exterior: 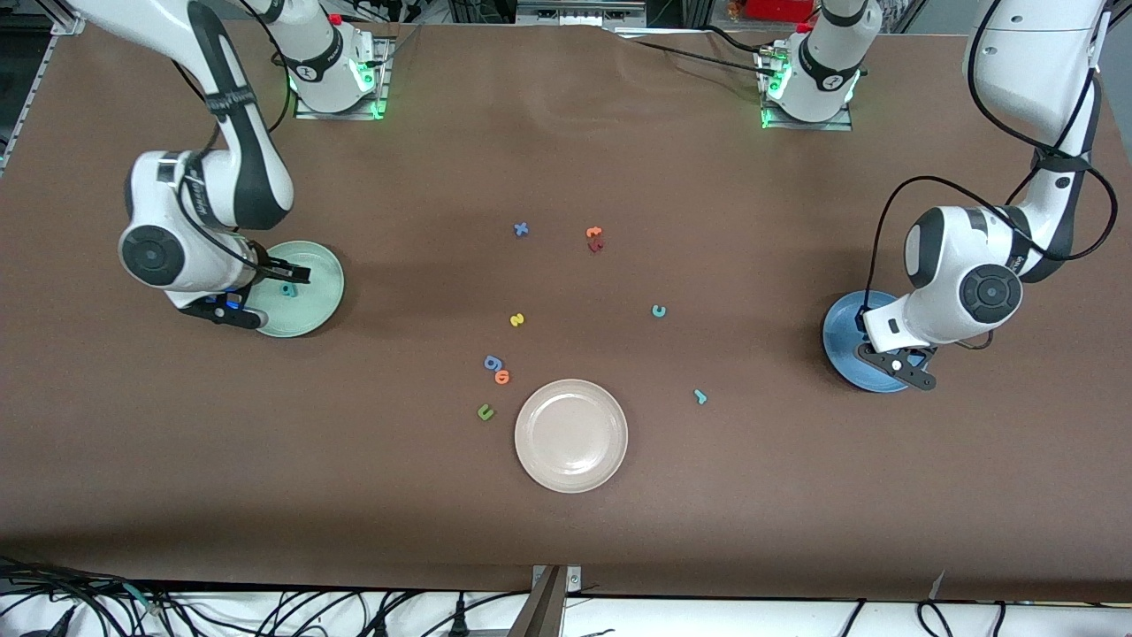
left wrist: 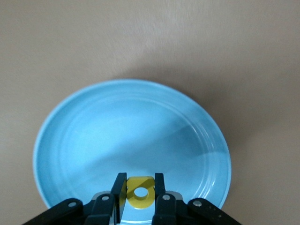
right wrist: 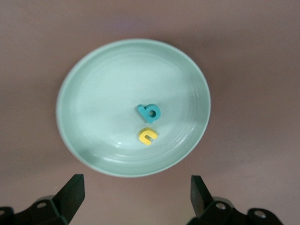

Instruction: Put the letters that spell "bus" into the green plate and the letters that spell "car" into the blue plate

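Front: R gripper (exterior: 296, 276) over green plate (exterior: 320, 311), teal b (exterior: 286, 289) in it. L gripper (exterior: 911, 360) over blue plate (exterior: 840, 341). On table w/o a plate yet: yellow s (exterior: 517, 319), teal c (exterior: 658, 310), teal r (exterior: 699, 396). Distractors: white plate (exterior: 571, 435), blue g (exterior: 493, 362), orange o (exterior: 502, 377), green u (exterior: 485, 411).

L wrist: fingers (left wrist: 118, 187) clamped on yellow a (left wrist: 139, 192), hanging over blue plate (left wrist: 70, 150).

R wrist: jaws wide, empty; teal b (right wrist: 149, 112) and yellow u (right wrist: 147, 136) lie just beside each other in green plate (right wrist: 93, 93).

Handling, est.: foam letters look v. light, soft, small; pinch across flat sides at mid-body, light force. Prob. stick to pads on release.
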Robot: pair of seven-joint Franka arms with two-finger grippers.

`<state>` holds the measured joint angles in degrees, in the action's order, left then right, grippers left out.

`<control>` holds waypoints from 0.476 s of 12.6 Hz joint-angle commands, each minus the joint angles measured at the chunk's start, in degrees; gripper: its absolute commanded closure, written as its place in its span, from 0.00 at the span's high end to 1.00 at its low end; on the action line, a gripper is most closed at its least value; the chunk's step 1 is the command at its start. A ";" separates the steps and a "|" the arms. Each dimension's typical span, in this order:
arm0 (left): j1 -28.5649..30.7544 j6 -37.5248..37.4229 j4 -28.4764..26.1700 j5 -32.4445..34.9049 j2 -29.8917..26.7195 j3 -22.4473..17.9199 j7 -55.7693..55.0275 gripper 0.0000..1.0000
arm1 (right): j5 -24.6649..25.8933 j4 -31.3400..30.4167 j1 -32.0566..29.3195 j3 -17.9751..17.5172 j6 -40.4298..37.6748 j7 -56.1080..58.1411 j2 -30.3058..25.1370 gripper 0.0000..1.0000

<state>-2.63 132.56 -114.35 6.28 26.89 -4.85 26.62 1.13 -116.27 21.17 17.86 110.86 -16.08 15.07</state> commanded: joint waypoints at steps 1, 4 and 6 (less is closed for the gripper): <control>0.35 0.33 -0.35 -2.15 0.44 -0.07 2.21 0.34 | -1.13 7.43 0.01 -0.45 -8.34 2.54 -1.18 1.00; 0.35 0.42 0.09 -2.15 0.79 -0.07 1.86 0.70 | -1.57 14.22 0.18 -1.86 -13.64 3.42 -3.02 1.00; -0.09 0.42 0.44 -2.32 0.36 0.10 1.25 0.71 | -1.49 15.02 0.45 -2.04 -13.74 5.08 -6.70 1.00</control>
<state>-2.51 132.87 -114.39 6.27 27.77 -4.81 26.61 0.41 -101.92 21.55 15.97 98.73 -13.16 11.64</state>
